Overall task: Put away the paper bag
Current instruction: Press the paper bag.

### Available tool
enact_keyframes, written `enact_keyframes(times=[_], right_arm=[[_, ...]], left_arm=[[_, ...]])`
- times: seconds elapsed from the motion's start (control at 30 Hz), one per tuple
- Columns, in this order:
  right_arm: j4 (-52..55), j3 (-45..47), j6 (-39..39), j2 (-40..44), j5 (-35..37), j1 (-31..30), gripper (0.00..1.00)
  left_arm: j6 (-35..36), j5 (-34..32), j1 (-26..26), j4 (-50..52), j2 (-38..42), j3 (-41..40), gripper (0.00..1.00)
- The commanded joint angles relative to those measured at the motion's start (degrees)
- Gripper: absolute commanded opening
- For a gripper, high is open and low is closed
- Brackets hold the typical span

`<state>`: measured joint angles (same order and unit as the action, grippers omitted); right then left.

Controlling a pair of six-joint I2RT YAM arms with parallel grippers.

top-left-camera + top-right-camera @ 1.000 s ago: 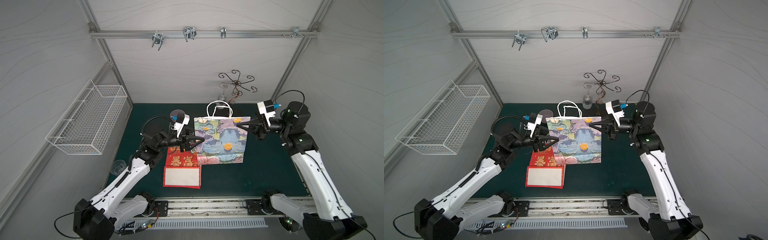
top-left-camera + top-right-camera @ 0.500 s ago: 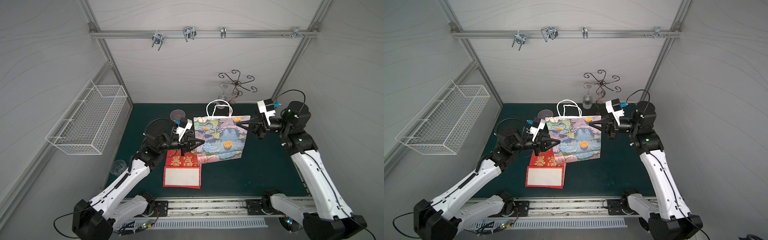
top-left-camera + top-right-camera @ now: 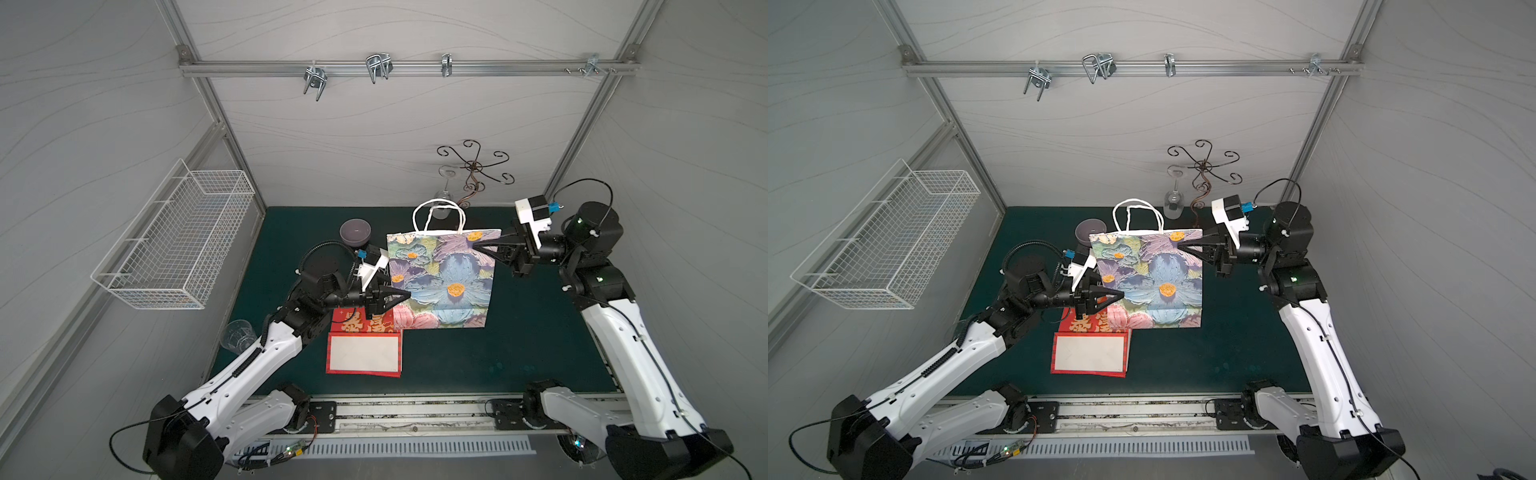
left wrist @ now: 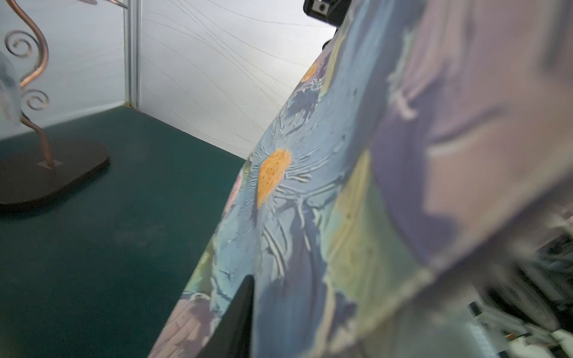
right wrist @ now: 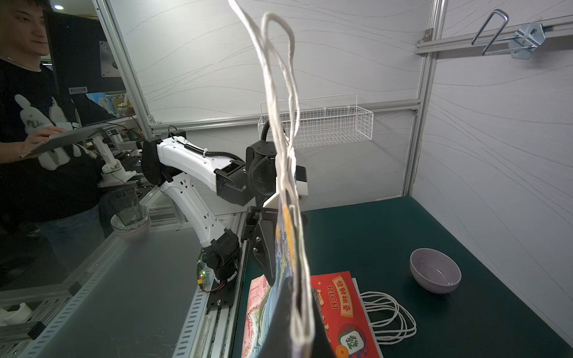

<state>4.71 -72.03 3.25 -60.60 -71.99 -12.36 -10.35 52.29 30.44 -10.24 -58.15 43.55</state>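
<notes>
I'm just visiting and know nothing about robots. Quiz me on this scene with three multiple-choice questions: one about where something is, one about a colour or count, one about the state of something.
1. Where is the wire basket?
A. On the green mat
B. Mounted on the side wall
C. Hanging from the top rail

2. What colour are the floral paper bag's rope handles?
A. White
B. Red
C. Black

3. How is the floral paper bag right now?
A. Lying flat
B. Hooked on the rail
C. Held upright between both grippers

Answers:
1. B: in both top views it juts from the wall, above the mat.
2. A: the looped handles are white.
3. C: the left gripper pinches one side edge and the right gripper an upper corner; the right wrist view shows it edge-on, upright.
</notes>
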Motion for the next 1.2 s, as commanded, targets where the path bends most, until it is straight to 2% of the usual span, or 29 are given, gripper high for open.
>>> enact_keyframes(times=[0.0,0.07,0.1,0.17,0.2,0.23,0.5,0.7,0.8,0.83,0.93,1.07,1.1,1.13,1.17], right_arm=[[-1.9,0.0,0.6,0.0,0.5,-0.1,0.00],[-1.9,0.1,0.6,0.1,0.6,-0.1,0.00],[-1.8,0.1,0.6,0.0,0.5,0.0,0.00],[-1.7,0.1,0.5,0.0,0.5,0.1,0.00],[-1.6,0.1,0.5,0.0,0.4,0.1,0.00],[-1.2,0.1,0.3,0.1,0.4,0.1,0.00],[0.4,0.8,-0.9,0.1,0.3,0.1,0.00],[-1.3,1.6,0.6,0.2,0.4,0.1,0.00],[-2.9,2.0,1.9,0.4,0.4,0.1,0.00],[-2.9,2.0,1.9,0.4,0.3,0.1,0.00],[-2.7,2.0,2.0,0.2,0.2,0.1,0.00],[-2.4,2.3,2.0,0.6,0.0,0.6,0.00],[-2.1,2.4,1.9,0.6,-0.2,0.8,0.00],[-1.7,2.4,1.7,0.7,-0.3,1.0,0.00],[-1.1,2.3,1.3,0.7,-0.4,1.2,0.00]], left_arm=[[1.5,0.6,0.2,-0.7,1.2,0.7,0.19],[1.5,0.6,0.2,-0.4,1.2,0.6,0.20],[1.5,0.6,0.2,-0.1,1.4,0.5,0.27],[1.7,-0.2,0.2,0.6,1.7,0.1,0.54],[1.7,-0.6,0.2,1.1,1.8,-0.2,0.62],[1.8,-0.8,0.2,1.4,2.0,-0.4,0.64],[3.1,1.1,0.6,5.2,1.9,-1.2,0.64],[3.8,0.5,1.5,5.1,2.0,-1.9,0.73],[5.0,-0.2,2.1,4.6,1.5,-1.8,0.70],[5.1,-0.4,2.3,4.3,1.3,-1.9,0.64],[5.5,-1.0,2.4,3.0,1.3,-2.1,0.38],[6.0,-1.5,2.5,2.2,2.0,-2.2,0.13],[6.0,-1.6,2.5,2.1,2.2,-2.1,0.12],[5.7,-1.8,2.5,1.8,2.3,-2.1,0.15],[5.1,-1.9,2.4,1.4,2.4,-2.0,0.26]])
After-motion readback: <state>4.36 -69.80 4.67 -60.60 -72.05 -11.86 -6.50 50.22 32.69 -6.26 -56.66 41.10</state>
